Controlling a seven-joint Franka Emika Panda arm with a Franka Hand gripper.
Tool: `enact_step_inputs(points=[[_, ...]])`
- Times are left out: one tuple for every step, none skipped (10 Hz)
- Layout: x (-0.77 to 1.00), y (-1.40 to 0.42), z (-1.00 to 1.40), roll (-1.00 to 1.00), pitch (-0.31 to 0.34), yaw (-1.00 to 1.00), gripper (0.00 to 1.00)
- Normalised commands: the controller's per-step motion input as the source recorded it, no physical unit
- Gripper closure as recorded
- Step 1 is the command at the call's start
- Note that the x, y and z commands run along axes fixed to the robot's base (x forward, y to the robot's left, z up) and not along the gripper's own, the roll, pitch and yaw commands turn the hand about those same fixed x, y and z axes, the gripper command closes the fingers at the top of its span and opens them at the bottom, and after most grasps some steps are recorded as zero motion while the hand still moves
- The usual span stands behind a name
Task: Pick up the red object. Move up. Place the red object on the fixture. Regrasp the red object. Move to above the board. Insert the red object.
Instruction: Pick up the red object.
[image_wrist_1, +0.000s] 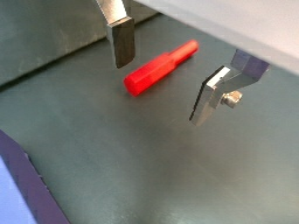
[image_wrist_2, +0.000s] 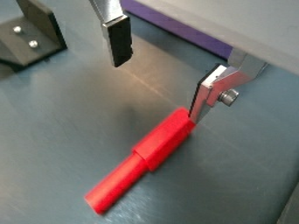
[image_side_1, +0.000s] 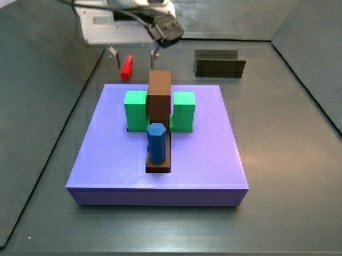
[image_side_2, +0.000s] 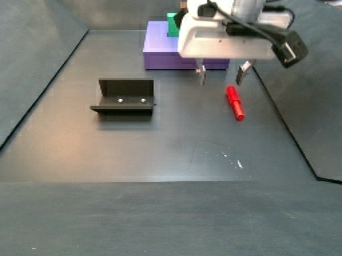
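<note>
Peg (image_wrist_2: 142, 169) (red) lies below open end effector (image_wrist_2: 163, 72).

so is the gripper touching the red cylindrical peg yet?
Apart. In a wrist view the open gripper hangs above the red cylindrical peg lying on the grey floor; both fingers show clear gaps.

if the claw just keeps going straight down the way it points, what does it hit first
Probably the small bright red cylindrical peg lying flat on the grey floor. The open claw hangs just above one end of it, one finger near that end. Depth is unclear, so the fingers might straddle the peg and reach the floor.
</note>
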Motion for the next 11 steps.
enact_step_inputs(points=[[-0.12,0.00,-0.21,0.00,0.000,0.00,0.00],[-0.21,0.00,-0.13,0.00,-0.011,0.00,0.00],[-0.18,0.00,-0.07,-0.02,0.000,-0.04,0.00],[-0.09,0.06,-0.06,-0.02,0.000,-0.03,0.00],[-0.12,0.14,-0.09,-0.01,0.000,-0.05,0.00],[-0.16,0.14,-0.12,0.00,0.000,-0.05,0.00],[-0.18,0.17,-0.12,-0.01,-0.001,-0.04,0.00],[-0.09,0.03,-0.15,0.00,-0.004,0.00,0.00],[0.00,0.00,-0.16,0.00,-0.019,0.00,0.00],[-0.01,0.00,-0.11,-0.03,-0.020,0.00,0.00],[0.00,0.00,-0.11,-0.05,-0.020,0.00,0.00]])
